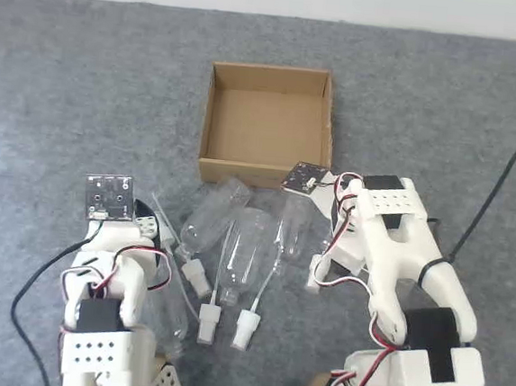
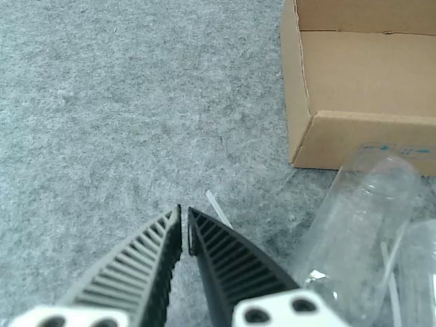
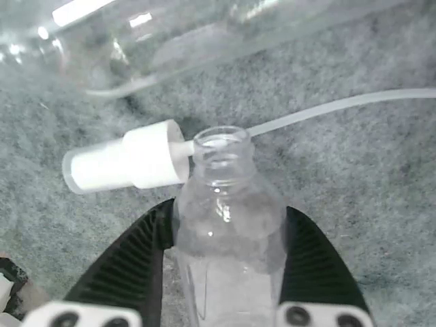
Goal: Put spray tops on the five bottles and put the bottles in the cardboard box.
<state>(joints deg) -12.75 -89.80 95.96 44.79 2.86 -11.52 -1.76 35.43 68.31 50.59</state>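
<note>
Right hand [image 3: 228, 208] clamps a clear plastic bottle [image 3: 228, 266] at the shoulder, open neck pointing away from it — a white spray top [image 3: 126, 163] lies crosswise just past the mouth, not yet on. Left hand [image 2: 184, 214] is pinched closed and empty near the brown cardboard box [image 2: 303, 88], so it's probably free to fetch the top.

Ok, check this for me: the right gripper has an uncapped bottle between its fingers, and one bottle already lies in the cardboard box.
Wrong on the box: the high view shows the cardboard box empty, no bottle in it yet. The rest stands: the right gripper has an uncapped bottle between its fingers.
</note>
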